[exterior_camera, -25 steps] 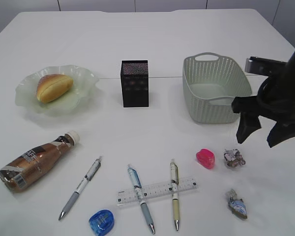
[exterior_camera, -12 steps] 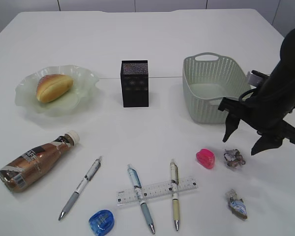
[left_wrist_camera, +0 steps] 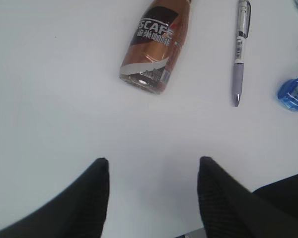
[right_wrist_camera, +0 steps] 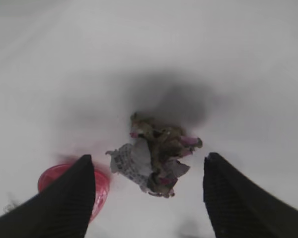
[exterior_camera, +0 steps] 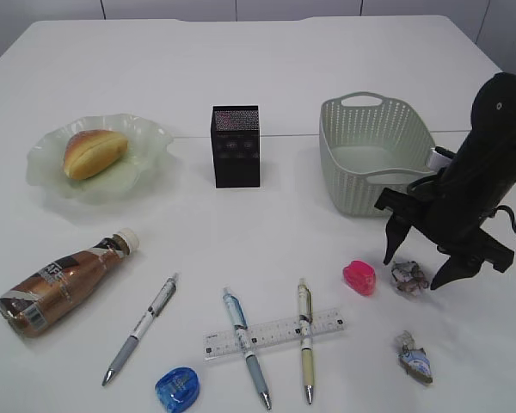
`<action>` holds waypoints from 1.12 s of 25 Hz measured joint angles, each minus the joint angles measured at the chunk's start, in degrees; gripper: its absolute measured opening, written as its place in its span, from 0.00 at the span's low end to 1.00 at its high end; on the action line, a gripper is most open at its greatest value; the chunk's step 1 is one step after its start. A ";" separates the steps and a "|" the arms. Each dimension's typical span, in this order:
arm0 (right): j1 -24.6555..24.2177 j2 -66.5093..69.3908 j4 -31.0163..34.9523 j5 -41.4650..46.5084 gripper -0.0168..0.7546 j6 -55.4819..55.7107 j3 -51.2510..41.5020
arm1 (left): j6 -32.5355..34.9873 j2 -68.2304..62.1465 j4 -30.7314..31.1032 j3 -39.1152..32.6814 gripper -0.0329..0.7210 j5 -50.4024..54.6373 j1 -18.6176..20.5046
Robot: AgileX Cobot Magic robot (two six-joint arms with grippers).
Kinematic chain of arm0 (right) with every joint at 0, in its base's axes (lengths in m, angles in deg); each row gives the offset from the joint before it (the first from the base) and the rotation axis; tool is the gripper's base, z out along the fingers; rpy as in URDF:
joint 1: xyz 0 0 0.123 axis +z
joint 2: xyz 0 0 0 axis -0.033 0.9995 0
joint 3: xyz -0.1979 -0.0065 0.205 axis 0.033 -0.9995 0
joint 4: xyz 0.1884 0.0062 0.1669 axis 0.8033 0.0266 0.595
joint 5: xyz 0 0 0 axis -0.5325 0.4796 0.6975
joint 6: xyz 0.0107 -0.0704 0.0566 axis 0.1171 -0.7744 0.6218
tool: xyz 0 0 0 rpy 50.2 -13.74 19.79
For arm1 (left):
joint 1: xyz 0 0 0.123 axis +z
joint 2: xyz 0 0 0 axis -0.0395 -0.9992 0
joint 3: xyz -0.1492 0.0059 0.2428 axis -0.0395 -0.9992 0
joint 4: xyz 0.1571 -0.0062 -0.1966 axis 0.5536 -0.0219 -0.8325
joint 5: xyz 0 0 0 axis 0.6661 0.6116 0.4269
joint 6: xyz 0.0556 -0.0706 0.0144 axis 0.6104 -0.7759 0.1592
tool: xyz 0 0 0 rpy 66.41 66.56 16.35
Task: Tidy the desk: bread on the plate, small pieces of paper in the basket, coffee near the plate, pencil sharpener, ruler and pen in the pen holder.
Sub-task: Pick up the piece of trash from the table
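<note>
My right gripper [exterior_camera: 412, 274] is open and hangs low over a crumpled paper ball [exterior_camera: 408, 276], one finger on each side; the ball shows between the fingers in the right wrist view [right_wrist_camera: 156, 156], with the pink pencil sharpener [right_wrist_camera: 72, 186] beside the left finger. A second paper ball [exterior_camera: 414, 359] lies nearer the front. The mesh basket [exterior_camera: 374, 153] stands just behind. Bread [exterior_camera: 93, 151] lies on the glass plate [exterior_camera: 146, 138]. The coffee bottle [exterior_camera: 60, 281] lies on its side. The black pen holder [exterior_camera: 236, 146] stands mid-table. My left gripper [left_wrist_camera: 153, 166] is open over bare table.
Three pens [exterior_camera: 142, 327] [exterior_camera: 245, 344] [exterior_camera: 305, 337] and a clear ruler [exterior_camera: 275, 333] lie along the front, with a blue pencil sharpener [exterior_camera: 178, 387] and the pink one [exterior_camera: 359, 277]. The left wrist view shows the bottle [left_wrist_camera: 154, 44], a pen [left_wrist_camera: 240, 49] and the blue sharpener [left_wrist_camera: 294, 94].
My right arm has come down from beside the basket and forward to the paper ball, fingers open and now straddling it. Nothing on the table has moved.
</note>
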 joint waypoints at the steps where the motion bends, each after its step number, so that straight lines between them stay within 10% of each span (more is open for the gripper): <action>1: 0.00 0.25 0.08 -0.14 0.67 0.00 0.00 | 0.00 0.00 0.00 0.00 0.60 0.00 0.00; 11: 0.00 2.79 0.88 -1.26 0.66 0.12 0.00 | 0.00 0.00 0.11 0.00 0.60 0.00 0.00; 19: 0.00 2.95 1.02 -1.26 0.36 0.12 0.00 | 0.00 0.00 0.11 0.00 0.60 0.00 0.00; 28: 0.00 -0.85 1.24 1.01 0.31 -5.07 0.00 | 0.00 0.00 0.11 -0.09 0.60 0.00 0.00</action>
